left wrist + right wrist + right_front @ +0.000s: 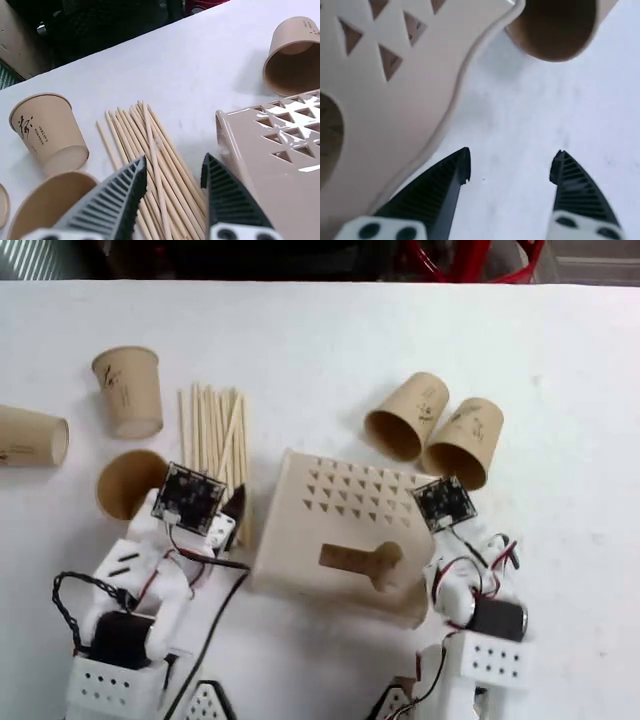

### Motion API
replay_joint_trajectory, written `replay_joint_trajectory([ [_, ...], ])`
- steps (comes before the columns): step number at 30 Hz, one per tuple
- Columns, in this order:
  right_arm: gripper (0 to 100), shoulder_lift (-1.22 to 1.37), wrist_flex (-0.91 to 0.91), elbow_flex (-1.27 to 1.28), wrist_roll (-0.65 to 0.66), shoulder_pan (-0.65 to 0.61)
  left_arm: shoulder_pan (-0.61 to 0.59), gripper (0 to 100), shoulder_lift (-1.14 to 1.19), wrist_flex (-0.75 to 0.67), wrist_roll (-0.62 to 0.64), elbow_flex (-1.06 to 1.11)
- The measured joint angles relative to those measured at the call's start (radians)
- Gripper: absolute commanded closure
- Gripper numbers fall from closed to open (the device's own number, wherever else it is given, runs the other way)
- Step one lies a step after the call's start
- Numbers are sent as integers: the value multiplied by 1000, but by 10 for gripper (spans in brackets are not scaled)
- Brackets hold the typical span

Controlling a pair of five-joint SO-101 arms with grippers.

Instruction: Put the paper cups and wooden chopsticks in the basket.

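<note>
**Status: nothing gripped, nothing stowed**

We find the basket [340,530] lying at the middle of the table [560,350], its triangle-pierced side and handle slot facing up. The wooden chopsticks [213,435] lie in a loose bundle on the table just beside the basket, on the left arm's side. The left gripper [174,161] hangs over the near end of that bundle, jaws apart and holding nothing. The right gripper [512,152] hangs over bare table just beside the basket's rim, jaws likewise apart and empty.

We count five paper cups, all outside the basket. Two lie side by side beyond the basket on the right arm's side: the inner cup [405,415] and the outer cup [465,442]. The far cup [128,390] sits near the bundle's far end. The open-mouthed cup [128,483] lies just beside the left arm's wrist. The edge cup [30,435] lies at the far left of the high view.
</note>
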Motion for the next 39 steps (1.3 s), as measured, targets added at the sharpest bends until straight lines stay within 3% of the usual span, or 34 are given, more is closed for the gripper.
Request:
replay_joint_trajectory([
  [6, 733, 186, -72, -40, -31, 11, -3, 813, 68, -11, 0, -6],
  [10, 733, 226, -77, -86, -54, 95, -34, 813, 275, -12, 0, -84],
  [19, 733, 232, -77, -87, -54, 64, -37, 849, 718, -21, -6, -236],
  [26, 733, 273, -123, -87, -55, 46, -37, 849, 749, -21, -6, -252],
  [39, 730, 764, -255, -305, -78, 18, 2, 849, 756, -21, -6, -298],
])
